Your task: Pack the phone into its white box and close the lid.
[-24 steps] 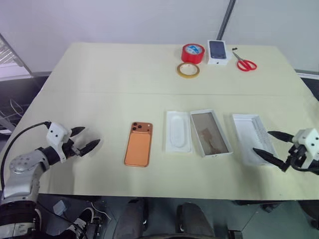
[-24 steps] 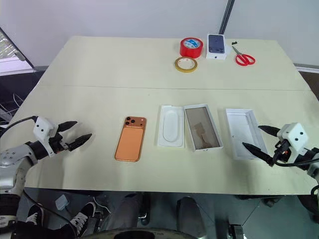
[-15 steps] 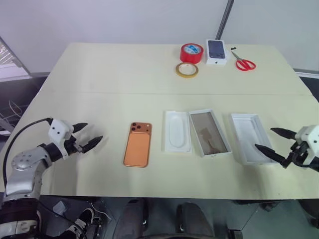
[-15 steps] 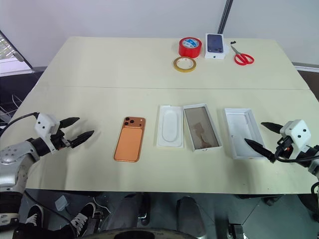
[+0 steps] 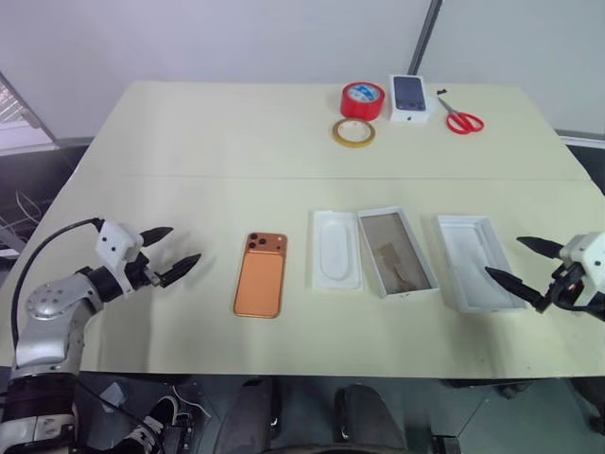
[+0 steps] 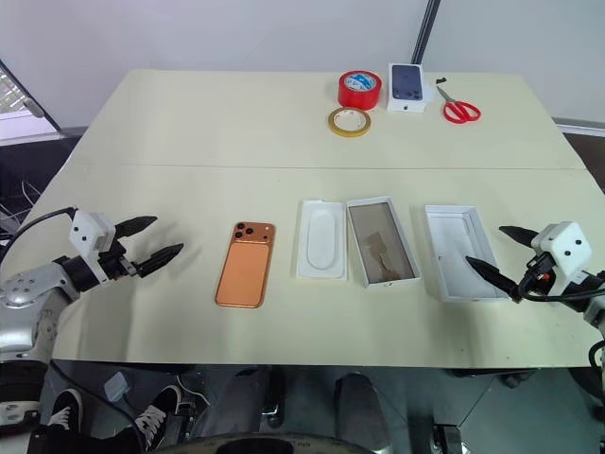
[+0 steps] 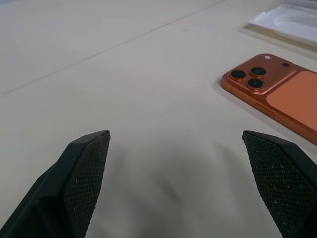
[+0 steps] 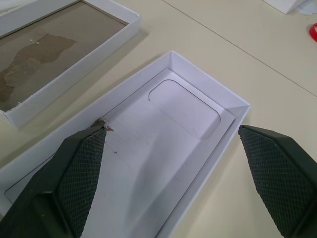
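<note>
1. Since earlier, our left gripper [image 5: 173,254] has crept slightly toward the phone [image 5: 261,287]; our right gripper [image 5: 522,265] has stayed at the lid [image 5: 475,274].
2. Both pairs of fingers stand apart, empty.
3. We see the white box [image 5: 397,251] open on the desk [image 5: 236,142], between the insert [image 5: 337,250] and lid.

Between my right gripper's [image 8: 171,163] spread fingers lay the upturned lid [image 8: 163,148], with the white box [image 8: 64,69] just beyond it.

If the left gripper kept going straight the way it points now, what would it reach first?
Probably the phone: the open left gripper points across bare table toward it, with nothing between. Depth is uncertain.
</note>
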Tool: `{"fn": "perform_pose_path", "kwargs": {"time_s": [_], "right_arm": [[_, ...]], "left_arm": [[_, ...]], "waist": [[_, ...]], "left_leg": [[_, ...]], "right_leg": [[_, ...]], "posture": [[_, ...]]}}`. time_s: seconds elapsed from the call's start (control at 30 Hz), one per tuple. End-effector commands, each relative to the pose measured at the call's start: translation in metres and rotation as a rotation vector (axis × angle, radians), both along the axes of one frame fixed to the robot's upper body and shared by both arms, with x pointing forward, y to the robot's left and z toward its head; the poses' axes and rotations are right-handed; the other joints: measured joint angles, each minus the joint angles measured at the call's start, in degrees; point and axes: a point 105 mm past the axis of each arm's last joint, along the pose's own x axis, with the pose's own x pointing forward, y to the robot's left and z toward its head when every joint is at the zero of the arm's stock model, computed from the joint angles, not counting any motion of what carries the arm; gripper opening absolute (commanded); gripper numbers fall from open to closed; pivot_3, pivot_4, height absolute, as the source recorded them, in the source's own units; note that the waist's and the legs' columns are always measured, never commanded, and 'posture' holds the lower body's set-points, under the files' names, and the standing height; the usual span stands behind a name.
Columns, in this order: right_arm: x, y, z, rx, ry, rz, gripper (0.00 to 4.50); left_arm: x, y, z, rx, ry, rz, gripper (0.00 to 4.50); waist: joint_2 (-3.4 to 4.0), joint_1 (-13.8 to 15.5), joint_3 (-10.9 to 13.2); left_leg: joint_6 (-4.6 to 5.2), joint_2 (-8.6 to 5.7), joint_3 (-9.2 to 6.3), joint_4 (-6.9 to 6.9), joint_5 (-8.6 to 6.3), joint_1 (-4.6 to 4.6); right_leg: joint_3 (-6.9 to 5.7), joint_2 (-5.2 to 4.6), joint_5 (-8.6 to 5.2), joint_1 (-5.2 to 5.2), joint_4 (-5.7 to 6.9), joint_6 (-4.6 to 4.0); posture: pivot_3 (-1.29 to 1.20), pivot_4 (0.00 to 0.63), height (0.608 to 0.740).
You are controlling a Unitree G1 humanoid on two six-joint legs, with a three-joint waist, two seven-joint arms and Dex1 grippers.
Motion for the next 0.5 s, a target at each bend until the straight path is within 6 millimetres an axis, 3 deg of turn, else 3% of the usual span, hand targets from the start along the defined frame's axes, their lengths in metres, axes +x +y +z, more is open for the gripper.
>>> {"fn": "perform_pose_path", "kwargs": {"time_s": [0.03,0.17,0.27,0.4,0.5], "right_arm": [[0.002,0.003,0.013,-0.017,-0.050,0.007,4.46],[0.008,0.017,0.018,-0.013,-0.071,0.044,4.46],[0.017,0.040,0.027,0.001,-0.098,0.104,4.46],[0.023,0.075,0.033,0.013,-0.123,0.212,4.46],[0.033,0.103,0.034,-0.021,-0.136,0.312,4.46]], "left_arm": [[0.006,-0.009,0.016,0.031,-0.085,0.000,4.50],[0.012,-0.017,0.013,0.043,-0.048,0.032,4.50],[0.019,-0.035,0.015,0.028,-0.017,0.031,4.50],[0.025,-0.065,0.025,-0.051,0.023,-0.018,4.50],[0.020,-0.105,0.014,-0.051,0.186,-0.139,4.50]], "waist": [[0.00,-0.15,0.00],[0.00,-0.31,0.00],[0.00,-0.32,0.00],[-0.01,-0.14,0.01],[-0.02,-0.14,0.01]], "left_leg": [[0.00,0.00,0.00,0.00,0.00,0.00],[0.00,0.00,0.00,0.00,0.00,0.00],[0.01,0.00,0.00,0.00,0.00,0.00],[0.01,0.00,-0.01,0.02,0.01,-0.01],[0.01,-0.02,0.00,0.06,0.02,-0.01]], "right_leg": [[0.00,0.00,0.00,0.00,0.00,0.00],[0.00,0.01,0.00,0.00,0.00,0.01],[0.00,0.03,0.01,0.00,0.02,0.01],[-0.02,0.05,0.01,0.01,0.02,0.02],[-0.03,0.06,0.01,0.07,0.03,0.03]], "posture": [[0.00,0.150,0.728],[0.00,0.150,0.728],[0.00,0.150,0.728],[0.00,0.150,0.728],[0.00,0.150,0.728]]}}
